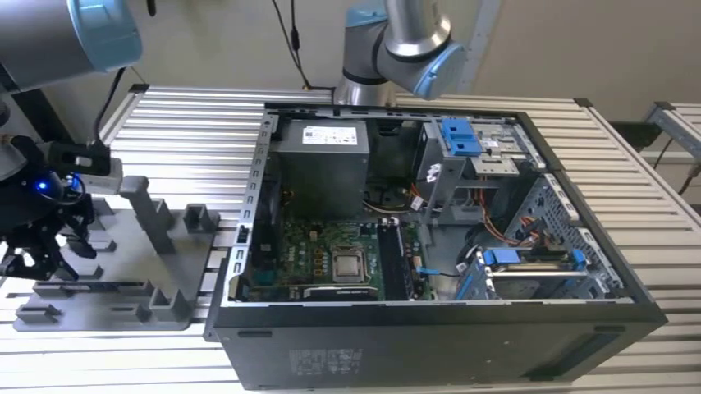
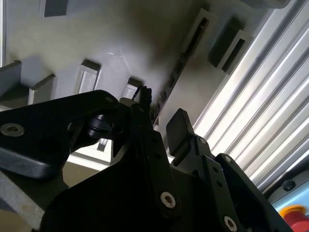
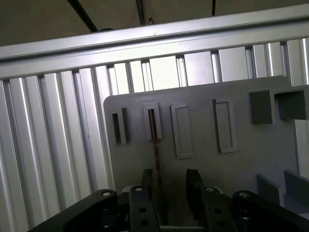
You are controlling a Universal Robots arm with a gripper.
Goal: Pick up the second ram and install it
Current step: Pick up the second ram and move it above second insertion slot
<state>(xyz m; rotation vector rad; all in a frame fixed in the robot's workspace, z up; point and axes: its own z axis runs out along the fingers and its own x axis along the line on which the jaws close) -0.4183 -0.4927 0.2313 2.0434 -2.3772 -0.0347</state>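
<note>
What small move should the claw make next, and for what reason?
Probably lower the open claw further, down to the second ram. In both wrist views the dark strip stands edge-on in a slot of the grey fixture and runs below the open fingers, close to one, not yet clamped.

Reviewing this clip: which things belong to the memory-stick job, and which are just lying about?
Job:
- memory stick, edge-on in the grey holder
- claw, open above the stick
- open computer case

Lying about:
- power supply box
- blue brackets
- slatted table
</note>
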